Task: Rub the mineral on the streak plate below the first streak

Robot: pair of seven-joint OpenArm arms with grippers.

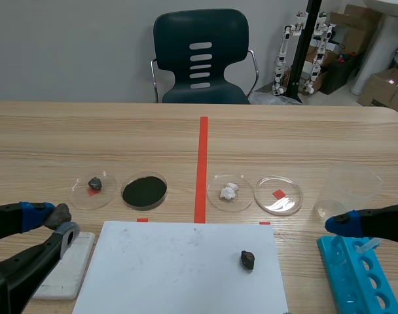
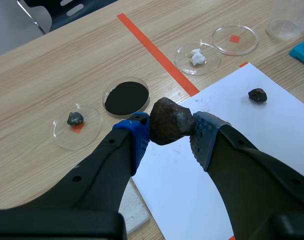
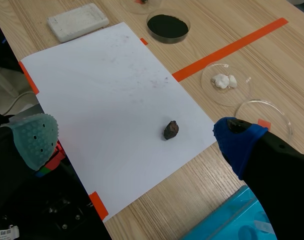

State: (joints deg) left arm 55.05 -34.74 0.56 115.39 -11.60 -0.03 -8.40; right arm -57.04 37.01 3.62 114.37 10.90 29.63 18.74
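Note:
My left gripper (image 2: 169,134) is shut on a dark brown mineral (image 2: 168,121), held above the table. In the scene view that left gripper (image 1: 54,221) and mineral (image 1: 57,214) hang over the near left, just above the far end of the white streak plate (image 1: 65,267). Only a corner of the streak plate (image 2: 134,212) shows under the fingers in the left wrist view, and I cannot make out a streak on it. The right gripper (image 1: 343,226) stands open at the near right, and in its own view the right gripper (image 3: 137,137) holds nothing.
A white paper sheet (image 1: 179,275) carries a small dark rock (image 1: 247,260). Beyond it stand several petri dishes: small rock (image 1: 93,190), black powder (image 1: 144,190), white pieces (image 1: 230,191), bare (image 1: 278,195). A clear cup (image 1: 346,190) and blue rack (image 1: 356,275) sit at the right.

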